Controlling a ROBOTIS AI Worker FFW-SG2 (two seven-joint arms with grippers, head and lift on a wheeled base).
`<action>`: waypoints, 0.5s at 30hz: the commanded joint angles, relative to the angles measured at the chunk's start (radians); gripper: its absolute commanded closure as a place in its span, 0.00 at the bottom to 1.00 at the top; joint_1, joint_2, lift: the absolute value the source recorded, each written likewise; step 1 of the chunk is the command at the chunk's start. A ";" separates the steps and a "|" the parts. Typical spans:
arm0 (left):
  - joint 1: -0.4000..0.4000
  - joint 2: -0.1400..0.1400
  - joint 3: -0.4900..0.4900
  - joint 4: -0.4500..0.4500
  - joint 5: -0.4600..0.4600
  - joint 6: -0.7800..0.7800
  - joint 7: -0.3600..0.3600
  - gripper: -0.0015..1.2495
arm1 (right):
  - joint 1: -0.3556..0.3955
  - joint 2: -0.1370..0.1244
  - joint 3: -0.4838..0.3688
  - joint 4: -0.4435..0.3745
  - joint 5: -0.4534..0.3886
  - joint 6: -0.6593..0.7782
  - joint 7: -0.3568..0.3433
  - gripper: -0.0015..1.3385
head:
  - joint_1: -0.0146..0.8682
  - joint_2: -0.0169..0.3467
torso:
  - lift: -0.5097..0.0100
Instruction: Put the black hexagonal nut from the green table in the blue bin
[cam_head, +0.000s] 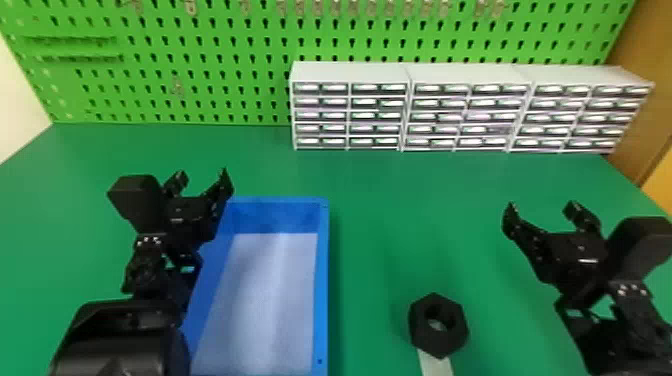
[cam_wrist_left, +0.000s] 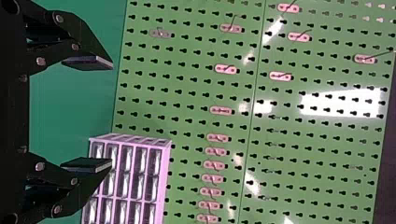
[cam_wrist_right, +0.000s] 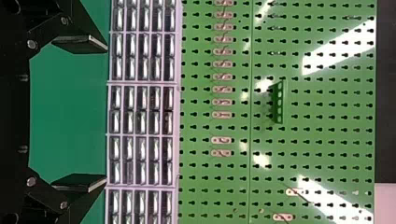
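1. Your black hexagonal nut (cam_head: 440, 347) is on the green tabletop (cam_head: 380, 210), to the right of the bin's right wall and well back toward you from the tabletop's far edge. It sits at the end of a pale strip (cam_head: 436, 365); you can't tell from here how the two are joined, if at all.
2. The nut has no real long axis: it is about as broad one way as the other, with its hole facing up. I'd expect opposite flats to give you the best grip.
3. Your right gripper (cam_head: 541, 209) is the nearer one, its fingers spread wide with nothing between them. From it, the nut lies to the left and back toward you, so the reach likely needs to come inward, back and down.
4. The blue bin (cam_head: 323, 285) stands left of the nut, its pale floor bare where you can see it. After a grasp, you would need to lift over that right wall.
5. Your left gripper (cam_head: 202, 176), also wide and holding nothing, is by the bin's far left corner, with the bin between it and the nut.
6. White drawer cabinets (cam_head: 350, 72) line the tabletop's far edge, before the green pegboard (cam_head: 200, 45).
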 joint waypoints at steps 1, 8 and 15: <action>0.002 -0.003 0.000 -0.001 0.000 0.000 0.000 0.41 | 0.002 0.000 0.001 0.000 0.000 0.000 0.000 0.22 | 0.79 0.19 | 0.79; 0.002 -0.003 0.002 -0.001 0.002 0.000 0.000 0.41 | 0.002 0.000 0.000 0.000 0.000 0.000 0.000 0.22 | 0.79 0.19 | 0.79; 0.002 -0.003 0.003 -0.001 0.002 0.000 0.000 0.41 | 0.002 0.000 0.001 0.000 0.000 0.000 0.000 0.22 | 0.79 0.19 | 0.79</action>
